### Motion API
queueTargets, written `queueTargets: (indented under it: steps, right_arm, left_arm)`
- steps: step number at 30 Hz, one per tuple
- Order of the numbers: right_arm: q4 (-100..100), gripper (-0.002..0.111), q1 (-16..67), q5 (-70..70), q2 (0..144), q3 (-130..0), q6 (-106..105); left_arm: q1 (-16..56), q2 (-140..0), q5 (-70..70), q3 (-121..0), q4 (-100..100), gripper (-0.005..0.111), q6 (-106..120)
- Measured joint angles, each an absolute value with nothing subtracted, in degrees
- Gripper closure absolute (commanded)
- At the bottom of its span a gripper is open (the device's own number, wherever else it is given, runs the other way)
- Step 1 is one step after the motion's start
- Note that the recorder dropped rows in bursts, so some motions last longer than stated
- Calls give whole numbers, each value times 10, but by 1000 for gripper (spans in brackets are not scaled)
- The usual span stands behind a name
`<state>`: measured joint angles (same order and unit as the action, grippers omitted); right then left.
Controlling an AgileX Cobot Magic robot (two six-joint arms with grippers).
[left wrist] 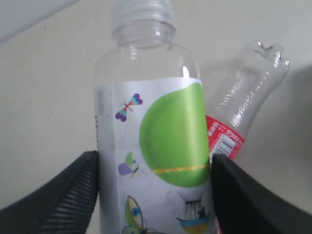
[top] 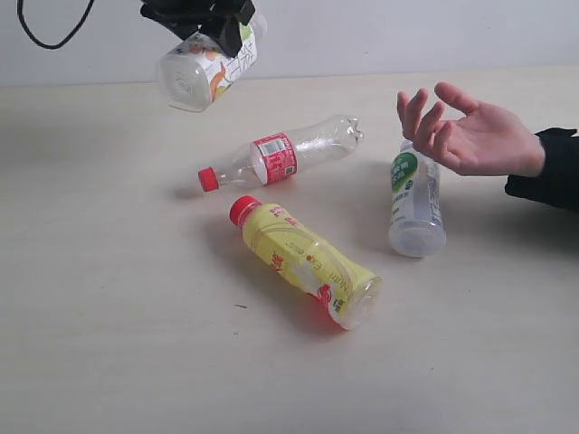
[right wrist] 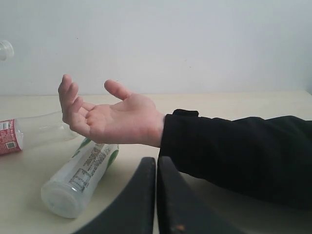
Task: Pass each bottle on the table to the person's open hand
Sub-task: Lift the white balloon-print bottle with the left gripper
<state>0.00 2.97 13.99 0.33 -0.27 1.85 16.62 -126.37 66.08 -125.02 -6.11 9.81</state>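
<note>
Nearest the exterior cam I see the yellow bottle (top: pixel 308 262) on its side on the surface (top: pixel 109 344), red cap pointing far-left and base toward me. Behind it to the right is the lying white bottle (top: pixel 414 203), with its base to the near side and a green mark at the far end. Further back, mid-surface, the clear bottle (top: pixel 280 158) lies on its side, red cap to the left and a red label round the middle. None of the three touch.

The person's palm (top: pixel 479 136) is open with fingers spread, held above the far end of the lying white bottle. A dark sleeve runs off the right edge.

Right hand (right wrist: pixel 156 195): fingers pressed together, nothing between them, the sleeve just beyond.

Farthest back, top left, the left hand (left wrist: pixel 155 190) is pinching the held white bottle (top: pixel 204 68) by its labelled body. That bottle is well clear of the surface, base tilted toward the cam.
</note>
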Motion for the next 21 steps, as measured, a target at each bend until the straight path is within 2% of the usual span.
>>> queueTargets:
  steps: [5,21]
  right_arm:
    - [0,106,30,140,3,-3,19]
    - [0,106,30,140,3,-3,19]
  left_arm:
    - [177,-1238,696,-1250,-61,107,74]
    - [283,-1153,703,-1243,-36,107,-29]
